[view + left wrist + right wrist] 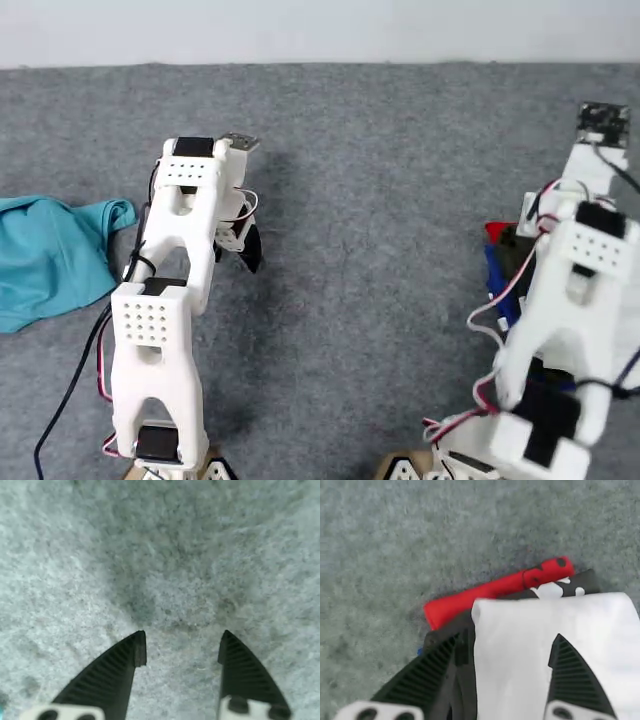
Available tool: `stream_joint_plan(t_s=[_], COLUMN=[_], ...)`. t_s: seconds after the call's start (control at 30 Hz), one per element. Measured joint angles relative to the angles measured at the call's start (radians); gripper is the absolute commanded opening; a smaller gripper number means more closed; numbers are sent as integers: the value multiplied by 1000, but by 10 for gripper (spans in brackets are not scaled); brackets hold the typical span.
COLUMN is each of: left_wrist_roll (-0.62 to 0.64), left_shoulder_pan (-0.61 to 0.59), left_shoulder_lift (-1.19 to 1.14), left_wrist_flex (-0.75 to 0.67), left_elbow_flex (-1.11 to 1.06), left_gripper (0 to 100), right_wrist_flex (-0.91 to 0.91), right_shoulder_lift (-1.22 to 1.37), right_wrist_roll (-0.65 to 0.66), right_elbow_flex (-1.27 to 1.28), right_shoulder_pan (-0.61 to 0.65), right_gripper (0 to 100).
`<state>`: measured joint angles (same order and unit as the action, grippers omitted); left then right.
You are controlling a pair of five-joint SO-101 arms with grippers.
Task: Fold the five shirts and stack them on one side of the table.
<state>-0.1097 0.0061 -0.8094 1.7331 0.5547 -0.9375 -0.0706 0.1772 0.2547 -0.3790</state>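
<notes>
Teal crumpled cloth shirt, 9 o'clock: judged light, limp; edge to be pinched. Left hand, right hand seen wide apart, empty.

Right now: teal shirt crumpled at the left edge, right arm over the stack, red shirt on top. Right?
No. A white shirt is on top; the red shirt pokes out from underneath it, as the right wrist view shows. The teal shirt is crumpled at the left edge, and the rest stands.
</notes>
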Motion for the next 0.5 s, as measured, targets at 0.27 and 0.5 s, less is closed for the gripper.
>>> stream_joint_plan(t_s=[0.27,0.5], left_wrist_roll=[0,0], left_shoulder_pan=[0,0], left_shoulder_lift=[0,0], left_wrist_flex=[0,0], left_elbow_flex=[0,-9], left_gripper=[237,237], right_wrist_flex=[-25,-25], right_shoulder_lift=[189,302], right_wrist_roll=[-8,-8], right_elbow_flex=[-146,-250], right_shoulder_pan=[0,8], right_gripper=[262,261])
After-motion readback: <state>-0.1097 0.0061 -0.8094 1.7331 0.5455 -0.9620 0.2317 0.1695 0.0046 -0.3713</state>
